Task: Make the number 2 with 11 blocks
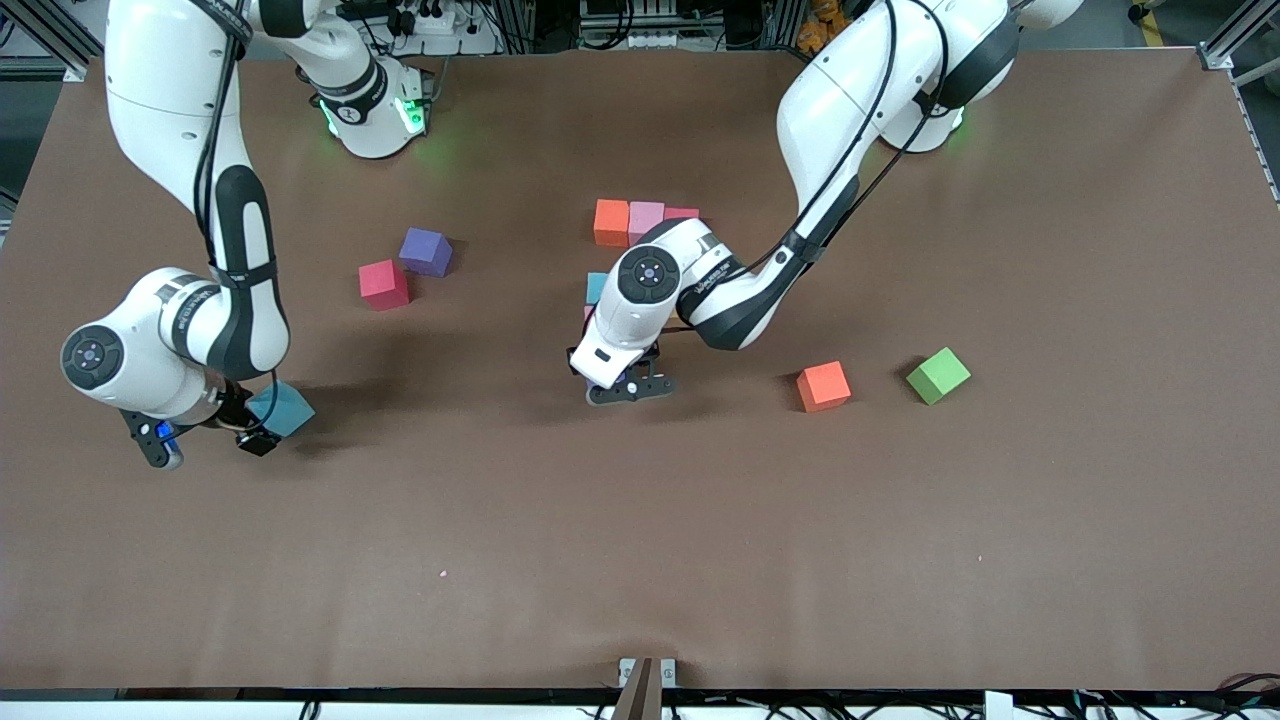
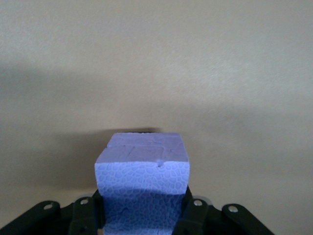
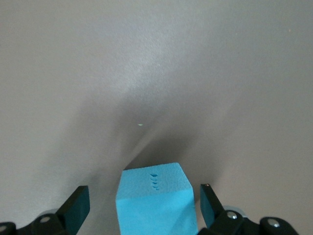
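A high camera looks down across the brown counter (image 1: 640,560) toward both arm bases, which stand along the top edge, so the whole working surface is in view from some way off. The left wrist camera sits just above the left claw (image 2: 145,215) and looks past it, very near, at a violet-blue cube (image 2: 143,169) and bare counter. The right wrist camera looks the same way past the right claw (image 3: 144,205) at a light blue cube (image 3: 154,198). That light blue cube also shows in the high view, at the right arm's end of the counter
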{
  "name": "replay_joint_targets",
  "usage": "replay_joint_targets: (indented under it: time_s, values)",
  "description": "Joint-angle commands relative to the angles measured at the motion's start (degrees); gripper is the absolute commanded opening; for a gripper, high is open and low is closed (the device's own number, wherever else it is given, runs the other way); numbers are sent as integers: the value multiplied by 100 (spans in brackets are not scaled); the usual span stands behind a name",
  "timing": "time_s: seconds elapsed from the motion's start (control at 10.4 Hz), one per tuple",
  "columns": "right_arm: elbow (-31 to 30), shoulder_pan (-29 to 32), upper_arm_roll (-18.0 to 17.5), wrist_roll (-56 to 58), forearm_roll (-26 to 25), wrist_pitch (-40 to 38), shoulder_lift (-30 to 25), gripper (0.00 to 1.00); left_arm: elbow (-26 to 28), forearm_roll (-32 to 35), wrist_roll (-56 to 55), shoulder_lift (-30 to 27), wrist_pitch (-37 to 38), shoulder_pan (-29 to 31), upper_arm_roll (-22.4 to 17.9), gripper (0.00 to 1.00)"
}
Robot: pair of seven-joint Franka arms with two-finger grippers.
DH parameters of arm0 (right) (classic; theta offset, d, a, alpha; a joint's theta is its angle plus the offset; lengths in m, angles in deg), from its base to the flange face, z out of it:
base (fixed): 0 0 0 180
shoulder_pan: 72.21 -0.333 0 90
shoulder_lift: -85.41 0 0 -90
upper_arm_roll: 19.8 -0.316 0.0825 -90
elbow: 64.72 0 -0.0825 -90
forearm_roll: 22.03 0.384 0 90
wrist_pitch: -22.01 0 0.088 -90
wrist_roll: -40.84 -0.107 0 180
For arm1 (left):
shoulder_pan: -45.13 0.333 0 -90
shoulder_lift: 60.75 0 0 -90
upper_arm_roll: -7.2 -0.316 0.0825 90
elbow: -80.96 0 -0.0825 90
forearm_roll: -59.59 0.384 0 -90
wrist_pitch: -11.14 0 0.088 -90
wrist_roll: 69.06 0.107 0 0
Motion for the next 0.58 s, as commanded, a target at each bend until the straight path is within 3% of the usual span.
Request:
replay_joint_targets:
  time_s: [0.0, 0.48]
  values:
    - [-244, -108, -15, -8, 289, 66, -207, 100, -69, -102, 76, -15, 197, -59, -44, 6]
    - [-508, -126, -33, 1012, 317, 40, -224, 100, -69, -102, 112, 20, 197, -120, -35, 12]
